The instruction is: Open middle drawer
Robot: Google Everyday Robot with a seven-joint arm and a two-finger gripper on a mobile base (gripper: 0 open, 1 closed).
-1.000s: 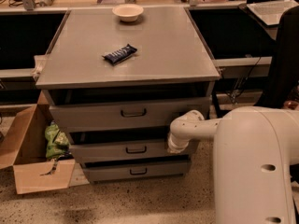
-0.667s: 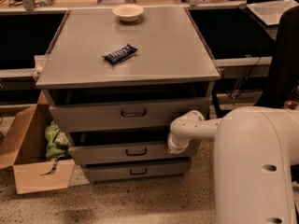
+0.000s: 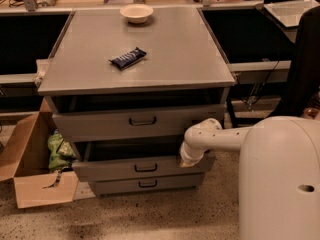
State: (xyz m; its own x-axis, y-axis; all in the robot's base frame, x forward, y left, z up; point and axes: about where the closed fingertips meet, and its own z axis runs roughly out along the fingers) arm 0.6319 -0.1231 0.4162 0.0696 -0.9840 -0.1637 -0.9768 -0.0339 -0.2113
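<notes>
Nearest and largest, the robot's white body [image 3: 280, 179] fills the near right corner. Left of it stands a grey metal cabinet [image 3: 225, 96] with a broad flat tabletop [image 3: 170, 44] and three drawers stacked in its front. A brown cardboard box [image 3: 30, 189] lies open on the speckled floor [image 3: 150, 214] just beside the cabinet's left side.

Of the drawers, the top drawer [image 3: 95, 125] has the tallest front. The middle drawer [image 3: 110, 170] sits below it, with a dark gap showing above its front edge, so that it stands out a little from the cabinet. Its small dark loop handle [image 3: 145, 168] is centred on the front. The bottom drawer [image 3: 115, 186] is the narrowest and lies just under it.

The white arm [image 3: 225, 138] reaches left from the body and bends down at its end. The gripper [image 3: 189, 160] points down at the right end of the middle drawer's front, well to the right of the handle. The jaws are closed, but whether they have hold of anything cannot be told.

A laptop [image 3: 290, 6] sits on the far right counter. A green bag [image 3: 59, 151] lies inside the box. On the tabletop, a pale bowl [image 3: 136, 13] rests near the far edge, and a dark wrapped snack bar [image 3: 128, 58] lies nearer, well apart from it.
</notes>
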